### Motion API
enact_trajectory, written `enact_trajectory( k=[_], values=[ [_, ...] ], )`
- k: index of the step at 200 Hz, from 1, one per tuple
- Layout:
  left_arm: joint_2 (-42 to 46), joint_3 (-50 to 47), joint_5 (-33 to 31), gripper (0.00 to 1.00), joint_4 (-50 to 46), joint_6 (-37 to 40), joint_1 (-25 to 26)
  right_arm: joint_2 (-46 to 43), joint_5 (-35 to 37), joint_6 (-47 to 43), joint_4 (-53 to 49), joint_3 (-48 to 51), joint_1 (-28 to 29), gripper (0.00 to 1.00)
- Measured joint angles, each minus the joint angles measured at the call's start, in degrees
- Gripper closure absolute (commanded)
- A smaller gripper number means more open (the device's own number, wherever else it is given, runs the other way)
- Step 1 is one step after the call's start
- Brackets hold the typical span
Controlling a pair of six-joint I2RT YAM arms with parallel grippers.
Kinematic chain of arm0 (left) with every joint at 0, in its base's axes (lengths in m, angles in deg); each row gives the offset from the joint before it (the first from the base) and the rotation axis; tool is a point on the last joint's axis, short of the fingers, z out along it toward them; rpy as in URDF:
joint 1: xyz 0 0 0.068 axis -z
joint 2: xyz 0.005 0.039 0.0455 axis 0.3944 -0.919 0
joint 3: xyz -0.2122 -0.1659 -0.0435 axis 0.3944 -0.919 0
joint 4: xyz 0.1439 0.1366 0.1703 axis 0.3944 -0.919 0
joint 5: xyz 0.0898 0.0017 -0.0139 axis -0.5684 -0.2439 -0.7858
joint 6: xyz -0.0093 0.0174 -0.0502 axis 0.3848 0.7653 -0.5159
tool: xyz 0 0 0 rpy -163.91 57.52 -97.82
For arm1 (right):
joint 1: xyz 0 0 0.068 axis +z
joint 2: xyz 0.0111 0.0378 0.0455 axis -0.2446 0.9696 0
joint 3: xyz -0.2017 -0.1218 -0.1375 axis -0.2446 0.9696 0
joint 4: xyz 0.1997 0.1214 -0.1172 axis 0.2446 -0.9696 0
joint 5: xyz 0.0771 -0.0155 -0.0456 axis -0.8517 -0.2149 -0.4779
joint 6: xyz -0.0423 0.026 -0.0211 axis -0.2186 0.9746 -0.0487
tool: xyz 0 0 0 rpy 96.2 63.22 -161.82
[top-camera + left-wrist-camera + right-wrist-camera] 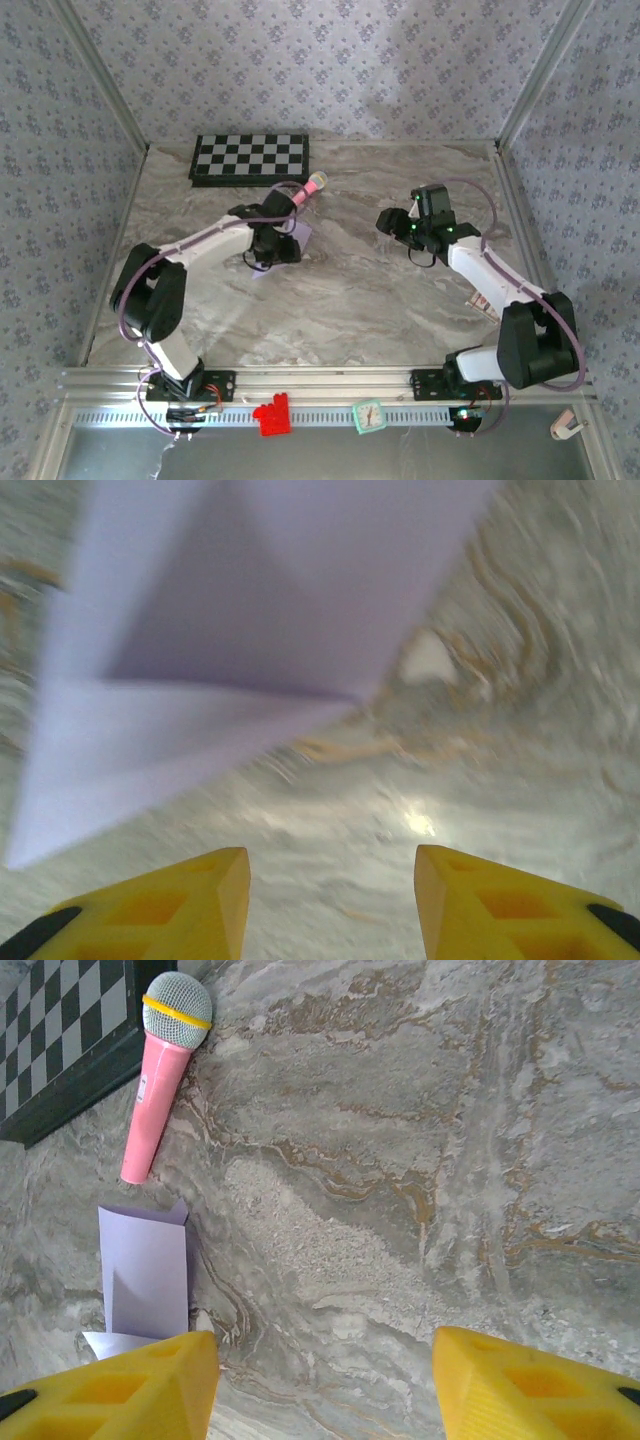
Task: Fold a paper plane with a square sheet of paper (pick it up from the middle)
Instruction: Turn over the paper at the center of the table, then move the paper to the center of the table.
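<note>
- In the top view, the left claw [267, 249] was seen low over the table [350, 300]. The sheet of paper [303, 235] (already folded, pale lavender) lay just beside it, on its far right. The right claw [405, 228] was held well apart from the sheet. A pink microphone [312, 186] and a checkered board [250, 158] lay beyond the left claw.
- In the left wrist view, the yellow fingers [190, 905] were spread, with only bare table between them. The sheet lay just ahead of the tips and to their left, with a triangular flap and a crease visible through the blur. The step was judged to be a fresh hold on the fold. It would be done best if the claw were brought forward and leftward before being closed, so that both layers were caught at the crease.
- In the right wrist view, the right claw was likewise spread and empty. The sheet was ahead of its left finger [120, 1390] and partly hidden by it, with the microphone farther ahead. Any steadying press should be placed on the sheet's near edge, well short of the microphone.
</note>
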Motion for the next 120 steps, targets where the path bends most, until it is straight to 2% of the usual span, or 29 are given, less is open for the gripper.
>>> enact_trajectory(
  k=[35,120],
  values=[
    [-1.5,-0.6,0.4,0.47,4.5,-1.9,-4.2,1.2,0.0,0.0,0.7,-0.5,1.1,0.40],
    [-11.0,2.0,0.5,0.43,8.7,-2.0,-6.1,2.8,-0.1,0.5,2.0,-0.8,2.9,0.40]
  ],
)
